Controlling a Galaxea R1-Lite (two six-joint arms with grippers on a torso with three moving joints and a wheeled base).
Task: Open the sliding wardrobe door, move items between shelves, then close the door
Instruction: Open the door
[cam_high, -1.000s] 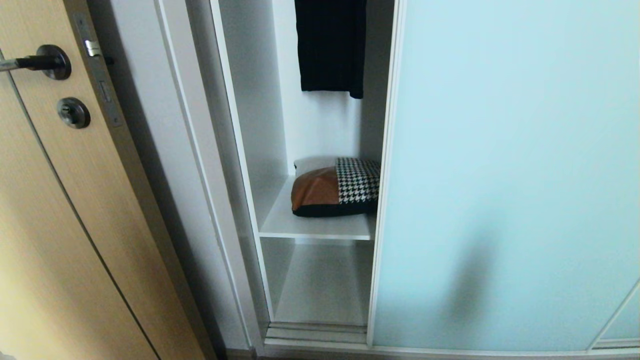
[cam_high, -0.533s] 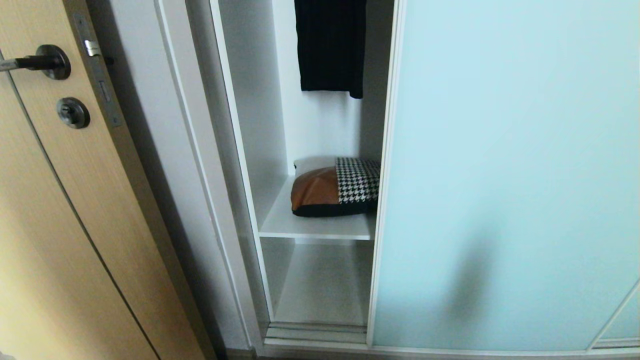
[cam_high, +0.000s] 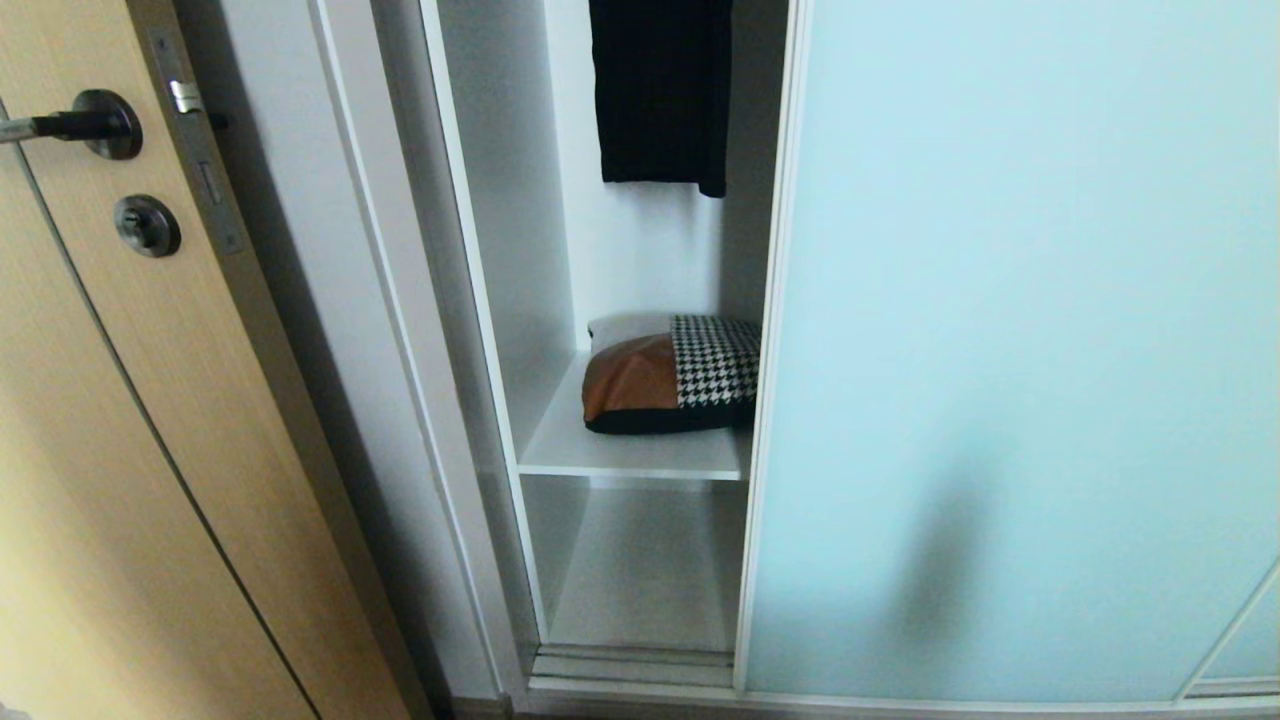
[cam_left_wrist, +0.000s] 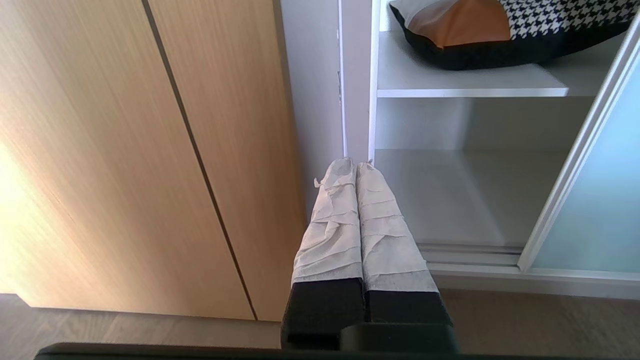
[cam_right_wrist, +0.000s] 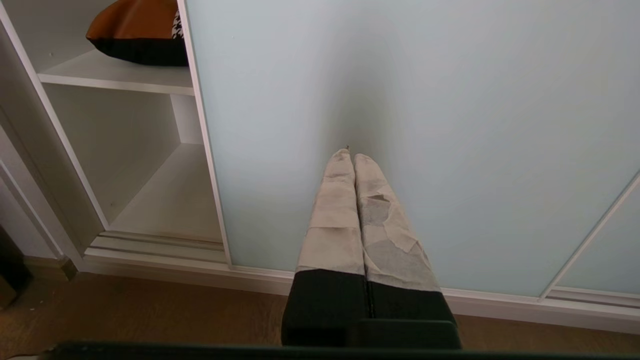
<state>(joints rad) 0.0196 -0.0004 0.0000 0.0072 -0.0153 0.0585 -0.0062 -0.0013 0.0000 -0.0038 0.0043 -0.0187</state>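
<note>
Sliding wardrobe door (cam_high: 1010, 350): frosted pale aqua glass in a slim white frame, slid partly aside; a narrow opening stands at its left edge.

Patchwork cushion (cam_high: 668, 375): brown leather patch, black-and-white houndstooth patch, black underside. Lies flat on the upper shelf (cam_high: 630, 455) inside the opening, its right part hidden behind the door frame.

Lower shelf (cam_high: 640, 580): white board below the upper one, just above the door track.

Black garment (cam_high: 660, 90): hangs above the cushion, well apart from it.

Wooden hinged door (cam_high: 130, 450): light wood, left of the wardrobe, with a dark lever handle (cam_high: 75, 123) and a round lock (cam_high: 146, 225) below it.

Left end effector (cam_left_wrist: 356, 165): tape-wrapped fingers pressed together, holding nothing; low, pointing at the wardrobe's left side wall beside the lower shelf. Outside the head view.

Right end effector (cam_right_wrist: 351, 156): tape-wrapped fingers together, holding nothing; low, in front of the aqua glass panel, contact with the glass not discernible. Outside the head view.
</note>
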